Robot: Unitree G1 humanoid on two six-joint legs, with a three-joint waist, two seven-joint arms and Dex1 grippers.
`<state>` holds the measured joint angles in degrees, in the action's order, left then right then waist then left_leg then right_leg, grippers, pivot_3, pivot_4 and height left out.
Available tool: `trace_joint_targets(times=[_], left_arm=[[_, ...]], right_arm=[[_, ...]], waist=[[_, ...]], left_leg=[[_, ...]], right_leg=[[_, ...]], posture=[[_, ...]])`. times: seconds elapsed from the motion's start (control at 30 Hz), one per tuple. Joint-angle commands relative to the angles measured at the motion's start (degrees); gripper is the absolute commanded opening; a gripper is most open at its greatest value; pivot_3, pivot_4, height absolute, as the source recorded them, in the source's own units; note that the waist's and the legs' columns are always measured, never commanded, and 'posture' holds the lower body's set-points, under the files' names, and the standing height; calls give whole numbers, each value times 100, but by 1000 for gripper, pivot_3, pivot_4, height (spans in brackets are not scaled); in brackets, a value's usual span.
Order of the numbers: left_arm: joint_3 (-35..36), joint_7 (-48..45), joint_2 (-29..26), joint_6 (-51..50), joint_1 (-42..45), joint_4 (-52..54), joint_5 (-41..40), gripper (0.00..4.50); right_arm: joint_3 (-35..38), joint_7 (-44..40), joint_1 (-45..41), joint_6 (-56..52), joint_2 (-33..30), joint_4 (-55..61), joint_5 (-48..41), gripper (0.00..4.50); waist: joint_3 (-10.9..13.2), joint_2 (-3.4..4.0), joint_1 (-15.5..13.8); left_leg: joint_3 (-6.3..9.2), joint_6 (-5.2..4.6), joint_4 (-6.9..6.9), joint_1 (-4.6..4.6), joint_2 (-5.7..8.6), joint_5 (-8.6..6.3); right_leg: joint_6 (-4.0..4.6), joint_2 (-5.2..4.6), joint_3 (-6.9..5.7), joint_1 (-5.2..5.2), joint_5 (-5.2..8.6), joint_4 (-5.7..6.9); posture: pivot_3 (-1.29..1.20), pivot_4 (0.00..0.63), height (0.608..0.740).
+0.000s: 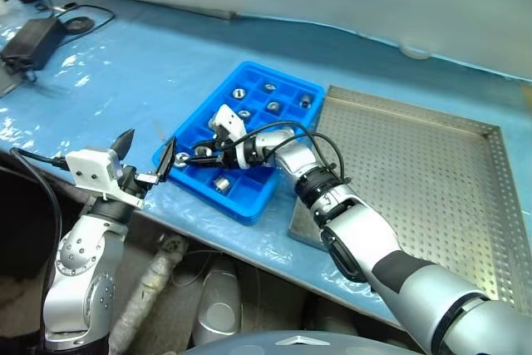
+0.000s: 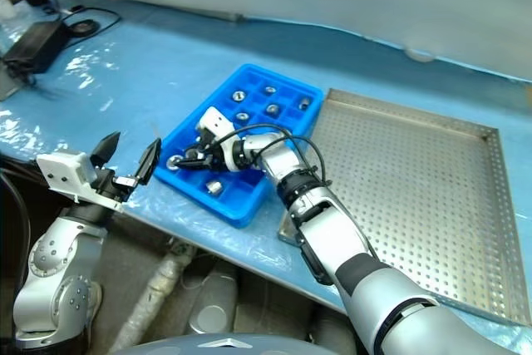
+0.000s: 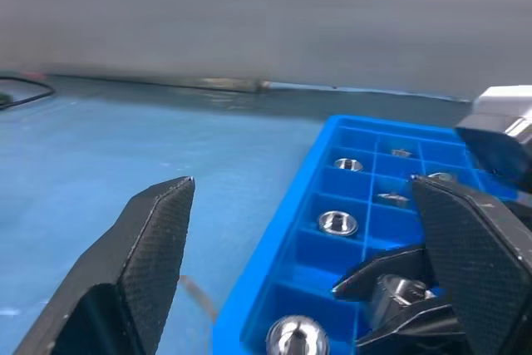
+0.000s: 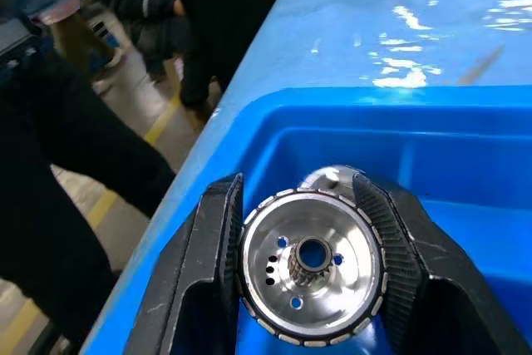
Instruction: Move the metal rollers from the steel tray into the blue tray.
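My right pincer is clamped on a metal roller — both fingers press its ribbed rim, its bored face turned toward the wrist camera. It hangs over the near corner of the blue tray, just above a corner compartment, and a second roller peeks out right behind the held one. Further rollers sit singly in compartments beyond the pincer, toward the far end of the tray; another lies in a near-edge cell just beside my right wrist.

My left pincer is spread wide and holds nothing, hovering off the counter edge just beside the blue tray's corner, close to the right pincer's tips but apart from them.

The steel tray lies behind my right forearm, touching the blue tray's long side — I see only bare perforated floor in the part that shows.

Far beyond my left pincer, a black box and a cable rest on the counter.
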<state>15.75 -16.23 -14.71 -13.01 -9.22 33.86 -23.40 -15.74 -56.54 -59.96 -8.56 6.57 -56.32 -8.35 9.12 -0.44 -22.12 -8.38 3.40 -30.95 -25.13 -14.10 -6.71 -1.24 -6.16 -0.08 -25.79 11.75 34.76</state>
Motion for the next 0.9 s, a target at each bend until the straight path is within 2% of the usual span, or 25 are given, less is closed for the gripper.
trace_joint_targets(times=[0.03,0.3,0.33,0.67,0.9], left_arm=[[-34,83,5,102,-67,322,70,4347],[-294,-53,-79,52,271,66,89,4347],[-338,-79,-88,53,328,-1,104,4347],[-630,-335,-122,78,764,-491,97,4347],[-803,-483,-161,89,944,-711,158,4347]], right_arm=[[168,-76,-244,282,83,-100,88,1675],[667,161,-420,279,-104,-258,65,1675],[714,182,-436,288,-148,-282,74,1675],[898,130,-384,239,-692,-131,135,1675],[863,131,-214,195,-714,34,180,1675]], waist=[[9,16,-183],[27,47,-585],[28,50,-610],[31,55,-522],[30,55,-347]], left_leg=[[0,0,0,3,-1,0],[9,5,-2,20,-2,2],[9,7,-3,20,-2,3],[12,31,-28,19,0,18],[12,39,-34,9,-4,24]], right_leg=[[0,0,3,0,0,3],[-15,0,19,-1,8,44],[-14,0,19,-2,7,49],[3,2,22,-19,-4,95],[10,11,21,-30,-7,93]], posture=[[790,150,740],[774,150,740],[710,150,740],[627,150,740],[593,150,740]])
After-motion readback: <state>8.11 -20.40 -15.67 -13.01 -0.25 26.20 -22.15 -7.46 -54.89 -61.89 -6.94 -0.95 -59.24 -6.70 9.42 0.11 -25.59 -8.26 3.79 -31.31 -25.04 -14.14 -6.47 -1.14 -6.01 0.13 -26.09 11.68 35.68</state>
